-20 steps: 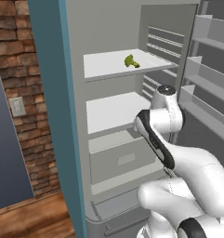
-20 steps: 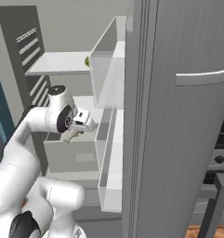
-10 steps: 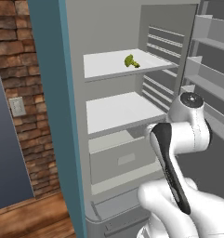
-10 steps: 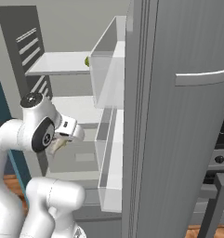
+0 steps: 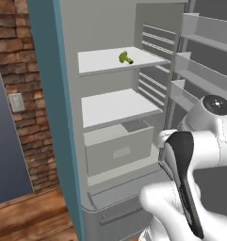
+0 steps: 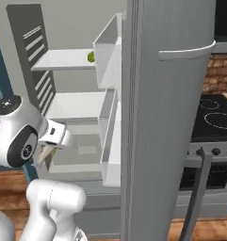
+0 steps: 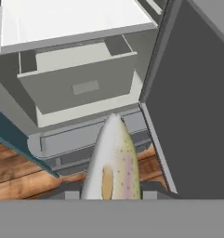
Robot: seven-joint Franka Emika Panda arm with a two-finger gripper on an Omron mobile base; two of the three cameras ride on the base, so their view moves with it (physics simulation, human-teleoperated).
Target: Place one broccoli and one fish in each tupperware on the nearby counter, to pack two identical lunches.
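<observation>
Even flat rendered light, soft shadows, slight blur, no glare

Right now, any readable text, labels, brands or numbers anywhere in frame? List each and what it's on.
None readable.
Fridge: shelves, drawer and door carry no lettering; the drawer front has a plain recessed panel.
Stove: burner rings and knobs, no legible markings.
Wall plate on the brick: blank.
Fish in the gripper and broccoli on the top shelf: no labels.
</observation>
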